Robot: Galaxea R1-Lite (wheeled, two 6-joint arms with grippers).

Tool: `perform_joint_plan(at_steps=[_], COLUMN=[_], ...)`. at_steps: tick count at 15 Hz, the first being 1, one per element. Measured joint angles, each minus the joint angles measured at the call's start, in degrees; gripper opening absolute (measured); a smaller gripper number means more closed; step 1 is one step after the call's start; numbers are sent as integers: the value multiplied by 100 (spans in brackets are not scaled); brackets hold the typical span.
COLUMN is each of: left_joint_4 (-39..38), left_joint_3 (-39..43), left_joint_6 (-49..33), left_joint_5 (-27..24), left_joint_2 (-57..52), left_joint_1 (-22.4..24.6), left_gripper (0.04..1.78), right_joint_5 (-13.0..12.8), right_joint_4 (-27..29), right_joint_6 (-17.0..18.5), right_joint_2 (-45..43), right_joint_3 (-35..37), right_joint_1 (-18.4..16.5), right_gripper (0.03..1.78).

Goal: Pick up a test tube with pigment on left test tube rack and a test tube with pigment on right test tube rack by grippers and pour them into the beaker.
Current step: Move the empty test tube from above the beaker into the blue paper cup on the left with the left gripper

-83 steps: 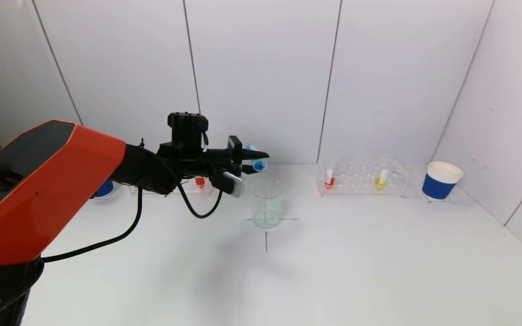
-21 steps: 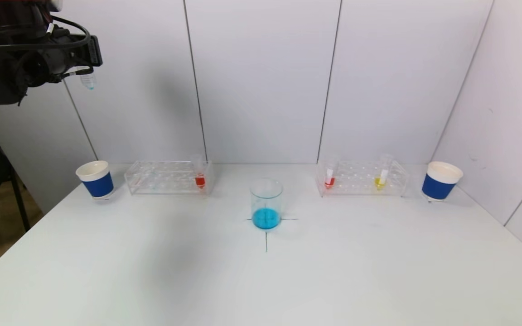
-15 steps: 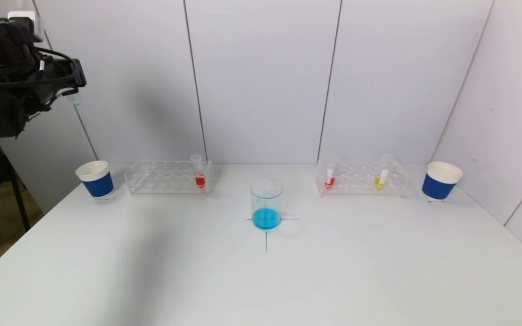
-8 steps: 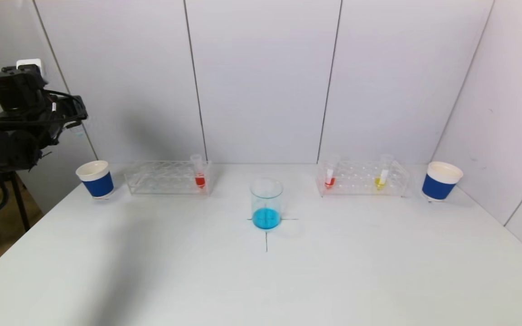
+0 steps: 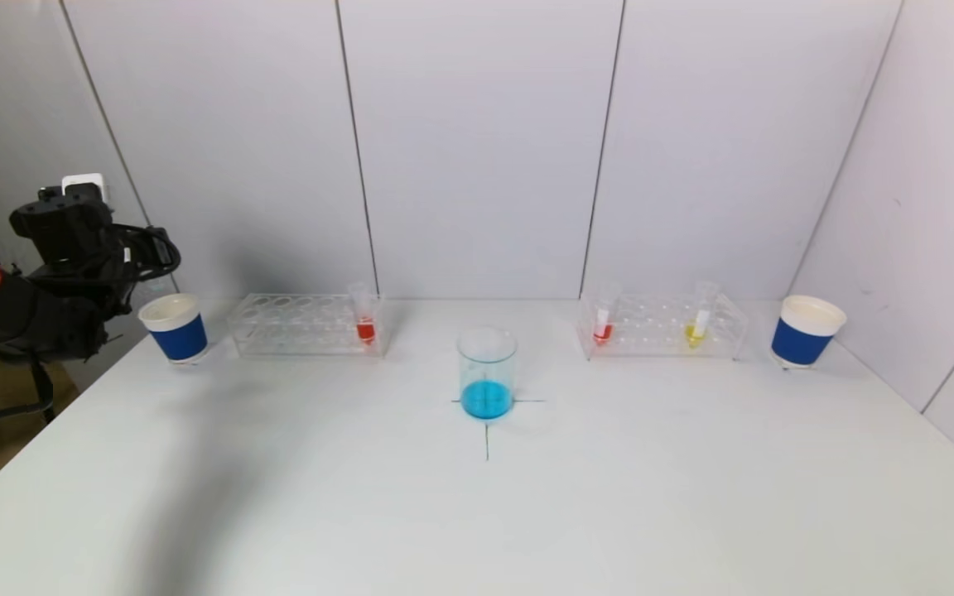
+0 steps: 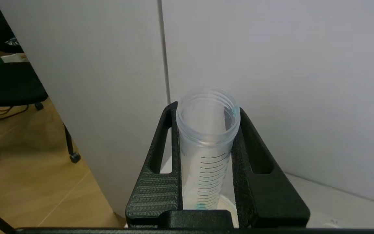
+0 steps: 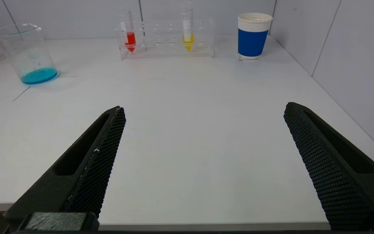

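My left gripper hangs at the far left, just above the left blue paper cup. In the left wrist view it is shut on an emptied clear test tube held upright, with a trace of blue at its tip and the cup's rim below. The beaker at the table's centre holds blue liquid. The left test tube rack holds a red tube. The right test tube rack holds a red tube and a yellow tube. My right gripper is open over the table's near edge, outside the head view.
A second blue paper cup stands at the far right beside the right rack. White wall panels enclose the table at the back and right. A black cross is marked on the table under the beaker. A chair stands off the table's left side.
My left arm has come down from high at the left, bringing the emptied tube down to just above the left cup. The right gripper and the table's things have not moved.
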Motion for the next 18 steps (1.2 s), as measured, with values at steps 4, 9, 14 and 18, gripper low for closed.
perform_joint_plan(at_steps=[4, 9, 14, 18], left_joint_4=[-467, -794, -855, -855], left_joint_3=[344, 689, 822, 837], left_joint_6=[-9, -15, -107, -110], left_joint_5=[-20, -17, -17, -17], left_joint_2=[265, 383, 394, 394], left_joint_1=[-1, 0, 0, 2], left_gripper=[45, 45, 45, 45], right_joint_5=[0, 2, 0, 2], right_joint_4=[0, 0, -2, -2], right_joint_6=[1, 0, 1, 0], right_joint_2=[0, 0, 0, 0], right_joint_3=[0, 0, 0, 0], right_joint_1=[0, 0, 0, 0], right_gripper=[177, 177, 177, 177])
